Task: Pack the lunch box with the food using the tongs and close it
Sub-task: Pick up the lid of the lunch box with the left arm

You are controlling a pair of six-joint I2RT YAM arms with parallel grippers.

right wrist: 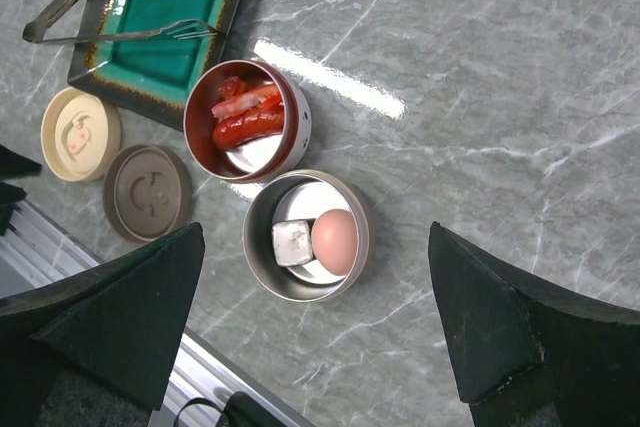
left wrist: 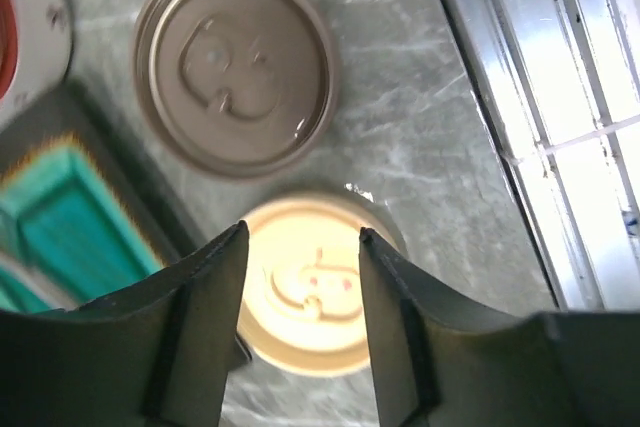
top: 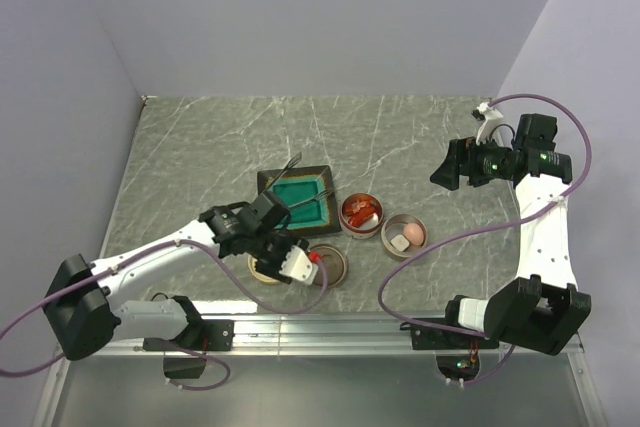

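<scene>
The left claw (left wrist: 302,237) stands about half open with nothing held. Its two dark fingers (left wrist: 200,327) hang at the bottom of the left wrist view over the cream lid (left wrist: 305,297), which shows through the gap between them. They do not touch it. Just above that lid in the frame lies the brown lid (left wrist: 235,67), flat on the marbled desk (left wrist: 420,127). The teal tray (left wrist: 60,217) is at the left edge, blurred, and a metal rail (left wrist: 560,97) runs down the right side. The right claw (right wrist: 315,237) is spread wide and empty, well above the desk, at the right of the top view. In the right wrist view the tongs (right wrist: 120,35) lie at the upper left. Their joined end is off the tray's left edge, and one arm reaches across the teal surface. Right of the tray sits the red tin (right wrist: 298,137), holding the sausage (right wrist: 245,127) and other red pieces. Touching it below is the silver tin (right wrist: 250,217), with the egg (right wrist: 335,240) and the cube (right wrist: 290,243) side by side inside. Both tins are uncovered.
</scene>
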